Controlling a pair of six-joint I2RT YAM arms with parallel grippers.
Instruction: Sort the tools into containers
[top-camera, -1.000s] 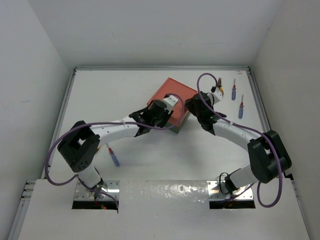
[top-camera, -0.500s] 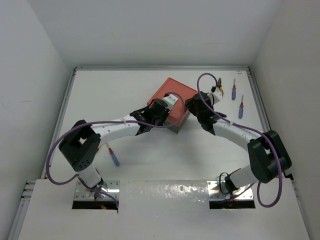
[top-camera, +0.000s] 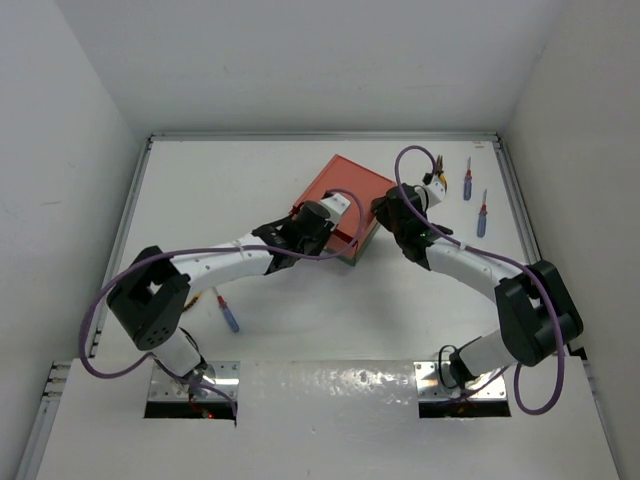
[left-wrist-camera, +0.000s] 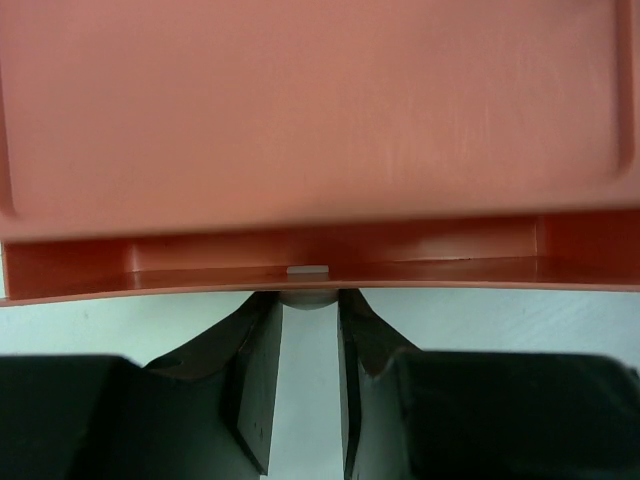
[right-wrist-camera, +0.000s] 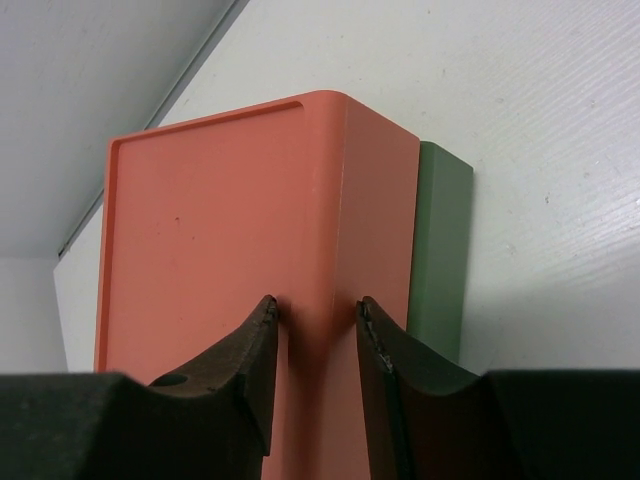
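Note:
The salmon-red box (top-camera: 352, 185) sits on the dark green box (right-wrist-camera: 440, 250) at the table's middle. My left gripper (top-camera: 322, 228) is at its front and is shut on the small knob (left-wrist-camera: 310, 297). The salmon drawer (left-wrist-camera: 300, 255) stands a little way out, with its inside showing. My right gripper (right-wrist-camera: 318, 310) straddles the box's right corner (right-wrist-camera: 335, 200), one finger on each face. The yellow-handled pliers (top-camera: 438, 181) and two screwdrivers (top-camera: 467, 181) (top-camera: 482, 215) lie at the far right. A third screwdriver (top-camera: 228, 313) lies at the near left.
A raised rim (top-camera: 130, 210) borders the white table, with white walls beyond it. The purple cables (top-camera: 410, 155) loop above both arms.
My left arm has drawn back toward the near left with the knob held, and the salmon drawer has slid out slightly. My right arm has stayed on the box.

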